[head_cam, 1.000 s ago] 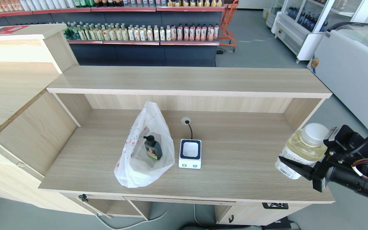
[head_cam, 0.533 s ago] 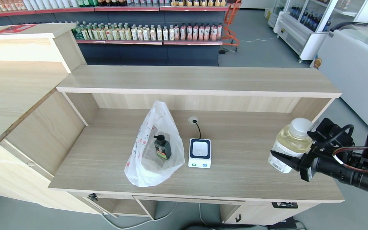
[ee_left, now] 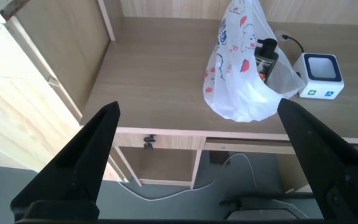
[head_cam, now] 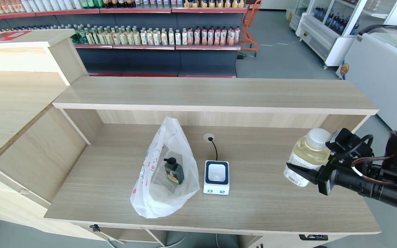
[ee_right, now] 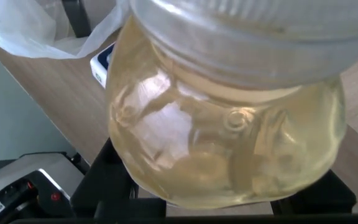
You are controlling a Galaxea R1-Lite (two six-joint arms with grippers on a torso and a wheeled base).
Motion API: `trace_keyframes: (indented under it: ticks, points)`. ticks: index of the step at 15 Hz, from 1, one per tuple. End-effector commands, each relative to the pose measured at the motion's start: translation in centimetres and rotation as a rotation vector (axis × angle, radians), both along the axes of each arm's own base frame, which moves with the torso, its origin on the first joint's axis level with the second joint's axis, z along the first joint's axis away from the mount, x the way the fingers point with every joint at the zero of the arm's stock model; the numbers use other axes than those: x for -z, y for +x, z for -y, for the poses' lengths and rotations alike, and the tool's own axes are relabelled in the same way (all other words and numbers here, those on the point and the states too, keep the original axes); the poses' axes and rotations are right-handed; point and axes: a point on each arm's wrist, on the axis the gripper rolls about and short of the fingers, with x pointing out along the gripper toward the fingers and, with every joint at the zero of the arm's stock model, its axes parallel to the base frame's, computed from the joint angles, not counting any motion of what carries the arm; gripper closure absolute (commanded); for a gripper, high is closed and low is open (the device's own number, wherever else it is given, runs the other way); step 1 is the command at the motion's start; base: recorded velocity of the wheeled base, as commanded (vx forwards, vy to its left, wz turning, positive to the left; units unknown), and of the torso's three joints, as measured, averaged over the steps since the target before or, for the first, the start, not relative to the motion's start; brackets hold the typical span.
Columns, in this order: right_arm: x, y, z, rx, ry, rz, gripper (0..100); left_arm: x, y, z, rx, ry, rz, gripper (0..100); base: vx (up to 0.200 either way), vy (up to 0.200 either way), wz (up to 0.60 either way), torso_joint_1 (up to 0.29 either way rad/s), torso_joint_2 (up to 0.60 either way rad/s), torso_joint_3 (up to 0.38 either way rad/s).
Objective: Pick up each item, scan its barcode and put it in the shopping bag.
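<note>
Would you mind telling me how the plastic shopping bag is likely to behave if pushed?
The shopping bag looks thin and translucent, so it is probably floppy and may crumple. It likely slides easily on the smooth counter, though the pump bottle inside may anchor it somewhat.

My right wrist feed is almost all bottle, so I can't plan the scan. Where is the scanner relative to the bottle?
Observer: The scanner sits on the counter, to the robot's left of the bottle, which the right pincer holds over the counter's right end.
Operator: Anything in the bag yet?
Observer: Yes, a dark pump bottle stands inside the shopping bag, just left of the scanner.
Operator: And the left pincer?
Observer: Open and empty, out in front of the counter, away from the bag.
</note>
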Motion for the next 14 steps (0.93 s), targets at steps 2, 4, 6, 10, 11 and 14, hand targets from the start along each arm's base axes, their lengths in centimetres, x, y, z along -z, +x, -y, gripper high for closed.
trace_keyframes:
  ticks: [2,4,6,10,11,14]
  points:
    - [0.8,0.4,-0.2,-0.012,-0.001,-0.014,100,0.0,0.0,0.0,0.000,-0.002,0.000,0,0.000,0.000,0.00,0.000,0.00,0.000]
    - [1.3,0.0,-0.3,-0.066,0.006,-0.037,100,0.0,0.0,0.0,0.000,-0.002,0.000,0,0.000,0.000,0.00,0.000,0.00,0.000]
    - [2.0,-0.2,-0.9,-0.150,0.011,-0.066,100,0.0,0.0,0.0,0.000,-0.002,0.000,0,0.000,0.000,0.00,0.000,0.00,0.000]
    - [4.8,1.4,-1.4,-0.381,-0.070,-0.005,100,0.0,0.0,0.0,0.000,-0.002,0.000,0,0.000,0.000,0.00,0.000,0.00,0.000]
    - [5.8,2.3,-0.9,-0.418,-0.112,0.057,100,0.0,0.0,0.0,0.000,-0.002,0.000,0,0.000,0.000,0.00,0.000,0.00,0.000]
    - [8.8,3.4,-0.7,-0.566,-0.226,0.164,100,0.0,0.0,0.0,0.000,-0.002,0.000,0,0.000,0.000,0.00,0.000,0.00,0.000]
